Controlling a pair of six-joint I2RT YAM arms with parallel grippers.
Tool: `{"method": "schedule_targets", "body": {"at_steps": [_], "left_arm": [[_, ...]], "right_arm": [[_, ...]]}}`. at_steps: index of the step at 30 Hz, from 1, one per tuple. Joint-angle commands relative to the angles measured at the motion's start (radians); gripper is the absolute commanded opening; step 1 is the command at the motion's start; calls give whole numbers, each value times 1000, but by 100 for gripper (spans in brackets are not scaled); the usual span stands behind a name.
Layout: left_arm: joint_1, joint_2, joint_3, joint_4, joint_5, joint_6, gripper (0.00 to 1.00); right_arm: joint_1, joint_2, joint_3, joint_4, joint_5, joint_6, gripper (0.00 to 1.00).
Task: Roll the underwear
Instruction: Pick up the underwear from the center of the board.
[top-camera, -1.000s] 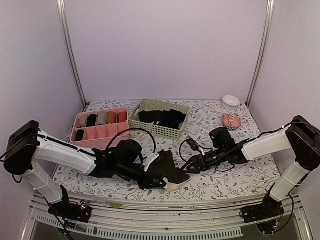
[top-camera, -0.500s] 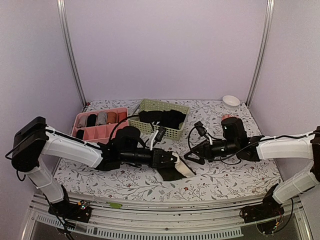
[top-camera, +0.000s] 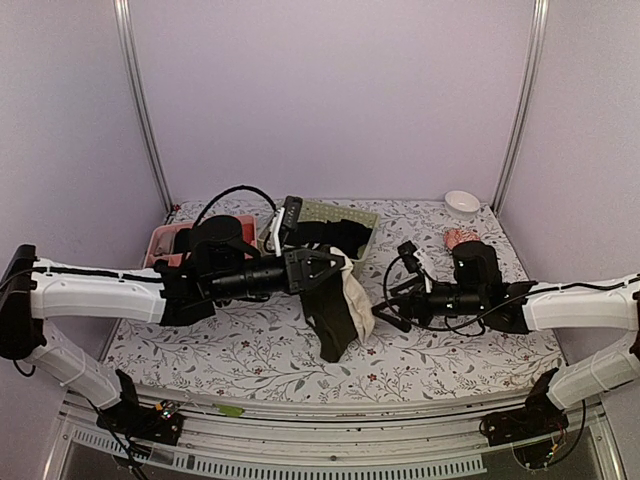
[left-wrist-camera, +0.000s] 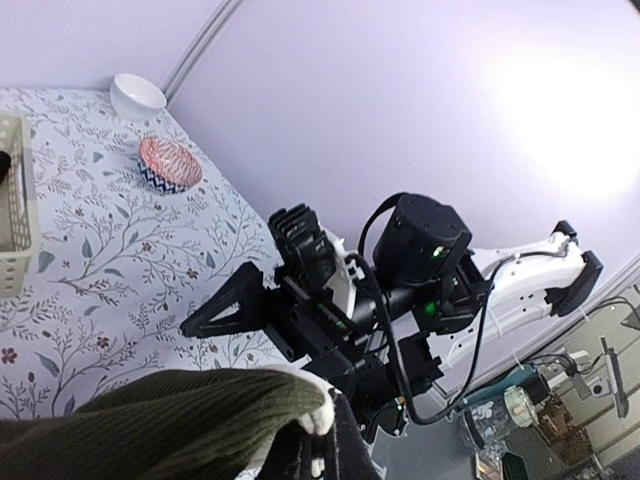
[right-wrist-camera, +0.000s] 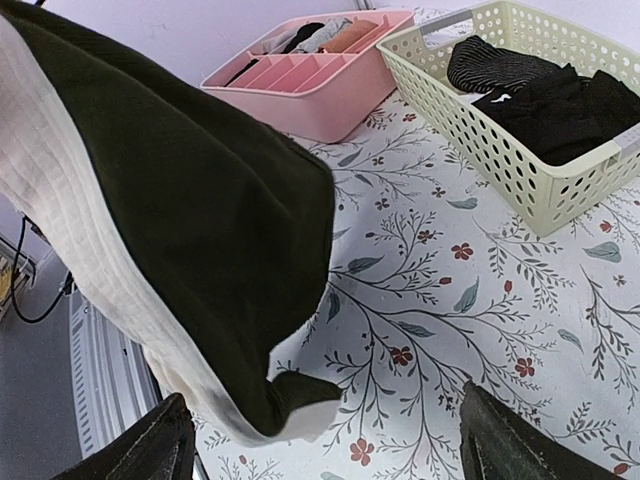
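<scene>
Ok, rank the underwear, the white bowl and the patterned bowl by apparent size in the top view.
Largest: underwear, though lifted nearer the camera.
Tied: white bowl and patterned bowl look alike; the right arm partly hides the patterned one.

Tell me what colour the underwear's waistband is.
Cream-beige; the waistband shows best in the right wrist view.

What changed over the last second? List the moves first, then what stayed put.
The left hand, shut on the underwear, lifted it off the table and carried it back toward the basket; the cloth now hangs from it. The right hand, open and empty, edged back too. Basket, pink organizer and white bowl stayed put.
</scene>
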Motion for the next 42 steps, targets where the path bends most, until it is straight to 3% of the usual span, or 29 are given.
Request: {"method": "schedule_targets", "body": {"at_steps": [1, 10, 22, 31, 36, 42], "left_arm": [[11, -41, 28, -74, -87, 52, 0], [23, -80, 59, -138, -132, 83, 0], [25, -83, 56, -126, -133, 64, 0], [24, -73, 56, -101, -124, 52, 0], [25, -99, 52, -113, -131, 56, 0], [25, -114, 49, -113, -137, 63, 0]], "right_arm": [[1, 17, -26, 67, 26, -3, 93], [16, 67, -118, 278, -2, -23, 94], [186, 138, -44, 478, 350, -129, 99], [322, 304, 104, 600, 655, -284, 100], [325, 340, 120, 619, 852, -298, 84], [324, 347, 58, 671, 802, -356, 66]]}}
